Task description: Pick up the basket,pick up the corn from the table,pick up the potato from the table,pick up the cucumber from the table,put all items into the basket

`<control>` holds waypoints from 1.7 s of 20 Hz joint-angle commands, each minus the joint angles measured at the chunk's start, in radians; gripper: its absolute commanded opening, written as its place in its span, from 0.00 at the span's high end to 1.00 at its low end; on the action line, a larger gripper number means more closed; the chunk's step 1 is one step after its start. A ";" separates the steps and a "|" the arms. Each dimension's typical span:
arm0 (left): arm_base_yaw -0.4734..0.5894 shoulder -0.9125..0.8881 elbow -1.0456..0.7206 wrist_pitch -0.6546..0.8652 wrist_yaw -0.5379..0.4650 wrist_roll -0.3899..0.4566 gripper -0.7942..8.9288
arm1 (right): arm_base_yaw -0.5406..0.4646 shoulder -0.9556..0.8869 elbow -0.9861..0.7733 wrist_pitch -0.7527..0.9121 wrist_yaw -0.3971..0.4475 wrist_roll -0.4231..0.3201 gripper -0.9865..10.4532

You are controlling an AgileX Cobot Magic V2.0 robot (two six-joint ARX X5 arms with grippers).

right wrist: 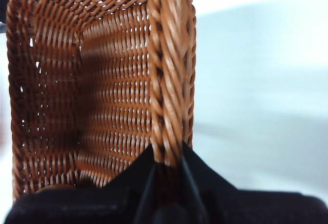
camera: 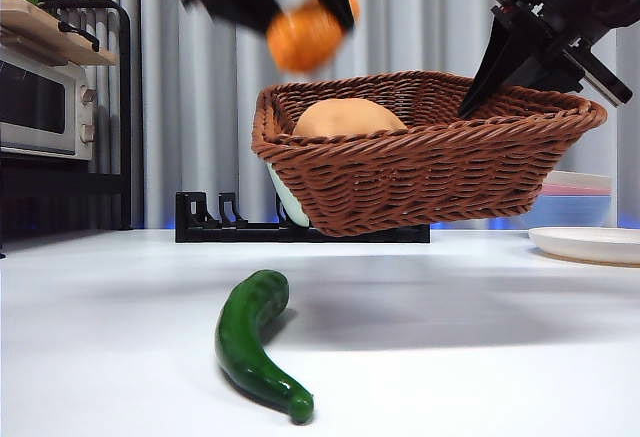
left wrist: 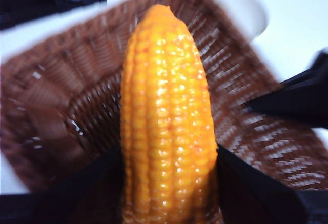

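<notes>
The brown wicker basket (camera: 430, 172) hangs tilted above the table (camera: 420, 337), its right rim pinched by my right gripper (camera: 480, 92); the right wrist view shows the jaws shut on the braided rim (right wrist: 168, 80). The tan potato (camera: 345, 117) lies inside the basket at its left end. My left gripper (camera: 300, 7) is shut on the orange-yellow corn (camera: 308, 35) and holds it above the basket's left side; in the left wrist view the corn (left wrist: 166, 121) hangs over the basket's inside (left wrist: 66, 116). The dark-green cucumber (camera: 255, 342) lies on the table in front.
A black dish rack (camera: 205, 222) with a pale bowl (camera: 290, 202) stands behind the basket. Stacked pastel bowls (camera: 580, 197) and a white plate (camera: 590, 244) sit at the right. A microwave (camera: 45, 102) under a shelf stands at the far left.
</notes>
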State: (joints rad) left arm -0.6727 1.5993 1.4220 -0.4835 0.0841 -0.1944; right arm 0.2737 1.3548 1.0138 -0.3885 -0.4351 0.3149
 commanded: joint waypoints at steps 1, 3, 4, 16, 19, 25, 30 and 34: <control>-0.001 0.063 0.003 0.005 -0.002 0.016 0.92 | 0.010 0.000 0.009 0.017 -0.012 0.010 0.92; -0.001 0.086 0.003 0.004 -0.001 0.015 0.75 | 0.017 0.000 0.009 0.017 -0.012 0.010 0.92; -0.002 0.088 0.003 0.005 -0.002 0.015 0.51 | 0.027 0.000 0.009 0.017 -0.012 0.010 0.92; -0.020 -0.177 0.182 -0.312 0.099 0.041 0.33 | 0.046 0.000 0.009 0.062 -0.010 0.010 0.92; -0.042 -0.346 0.183 -0.481 0.081 0.042 0.33 | 0.036 0.000 0.009 0.076 -0.008 0.010 0.92; -0.146 -0.486 0.144 -0.786 -0.114 -0.045 0.33 | -0.047 0.000 0.009 0.105 -0.011 0.028 0.92; -0.261 -0.488 -0.183 -0.538 -0.172 -0.175 0.33 | -0.124 0.000 0.009 0.105 -0.064 0.028 0.92; -0.258 -0.405 -0.472 -0.248 -0.169 -0.273 0.34 | -0.164 0.000 0.009 0.103 -0.066 0.028 0.92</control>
State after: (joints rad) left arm -0.9314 1.1942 0.9615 -0.7437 -0.0834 -0.4305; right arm 0.1101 1.3544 1.0138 -0.3054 -0.4877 0.3256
